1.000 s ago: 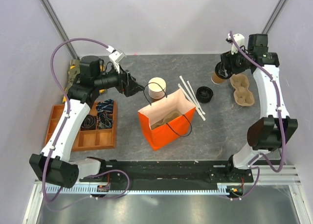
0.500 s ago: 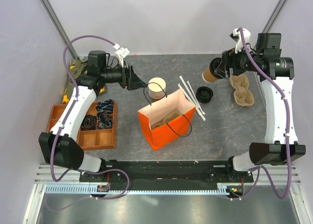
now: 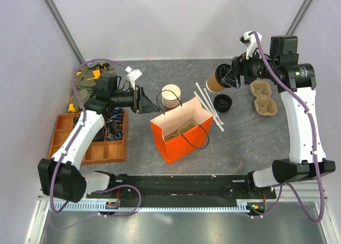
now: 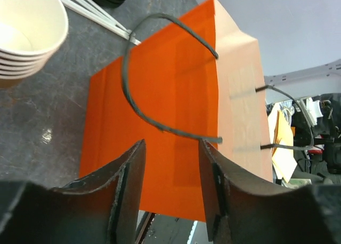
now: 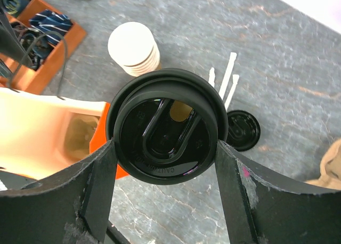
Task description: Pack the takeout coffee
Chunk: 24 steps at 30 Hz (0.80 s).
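Observation:
The takeout coffee (image 3: 214, 82), a tan cup with a black lid (image 5: 166, 128), hangs tilted in the air above the back of the table. My right gripper (image 3: 224, 78) is shut on it, one finger on each side of the lid rim (image 5: 165, 148). The orange bag (image 3: 184, 129) stands open in the middle, below and left of the cup. My left gripper (image 3: 144, 101) is at the bag's left side, jaws apart. In the left wrist view the bag's dark handle loop (image 4: 160, 128) runs just past the fingertips (image 4: 171, 148), with nothing clamped between them.
A stack of lidless cups (image 3: 171, 96) stands behind the bag. White straws (image 3: 209, 110) and a loose black lid (image 3: 222, 103) lie to its right. A pulp cup carrier (image 3: 265, 98) sits at the far right. A wooden tray (image 3: 90, 140) lies at the left.
My right arm has lifted the cup and carried it left, toward the bag. My left gripper has come down to the bag's handle, and its jaws have narrowed.

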### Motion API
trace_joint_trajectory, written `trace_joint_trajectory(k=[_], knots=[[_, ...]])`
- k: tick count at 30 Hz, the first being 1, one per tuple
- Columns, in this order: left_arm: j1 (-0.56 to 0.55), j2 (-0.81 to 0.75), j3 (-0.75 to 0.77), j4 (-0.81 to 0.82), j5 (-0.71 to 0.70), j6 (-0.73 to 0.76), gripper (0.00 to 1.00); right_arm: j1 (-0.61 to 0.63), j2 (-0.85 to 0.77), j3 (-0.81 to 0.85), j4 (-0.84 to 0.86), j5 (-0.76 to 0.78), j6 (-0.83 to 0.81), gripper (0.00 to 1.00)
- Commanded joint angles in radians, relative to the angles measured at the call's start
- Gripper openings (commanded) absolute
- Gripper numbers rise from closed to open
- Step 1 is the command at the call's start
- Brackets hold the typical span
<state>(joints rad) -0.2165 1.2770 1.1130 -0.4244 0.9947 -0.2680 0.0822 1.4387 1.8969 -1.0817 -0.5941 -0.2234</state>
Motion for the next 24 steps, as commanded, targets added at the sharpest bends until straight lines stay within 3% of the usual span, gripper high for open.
trace_joint_trajectory(k=[1,7,9,11,14,19,24], knots=[[-0.03,-0.118,-0.067,0.09,-0.022,-0.065,0.48,0.03,-0.023,0.071,0.011,-0.019,0.033,0.45],[-0.05,-0.272,-0.121,0.025,-0.068,0.012,0.33,0.045,-0.02,0.083,0.014,-0.013,0.038,0.45],[-0.049,-0.297,-0.069,-0.042,-0.116,0.177,0.35,0.047,-0.02,0.087,0.016,-0.013,0.038,0.45],[-0.049,-0.308,-0.019,-0.112,-0.186,0.347,0.46,0.048,-0.021,0.087,0.017,-0.009,0.039,0.45],[-0.076,-0.219,0.138,-0.225,-0.147,0.456,0.52,0.05,-0.026,0.08,0.025,-0.01,0.047,0.45],[-0.158,-0.087,0.261,-0.28,-0.183,0.489,0.56,0.053,-0.034,0.093,0.029,-0.001,0.056,0.45],[-0.182,0.007,0.321,-0.271,-0.318,0.403,0.54,0.053,-0.053,0.093,0.028,0.01,0.064,0.45]])
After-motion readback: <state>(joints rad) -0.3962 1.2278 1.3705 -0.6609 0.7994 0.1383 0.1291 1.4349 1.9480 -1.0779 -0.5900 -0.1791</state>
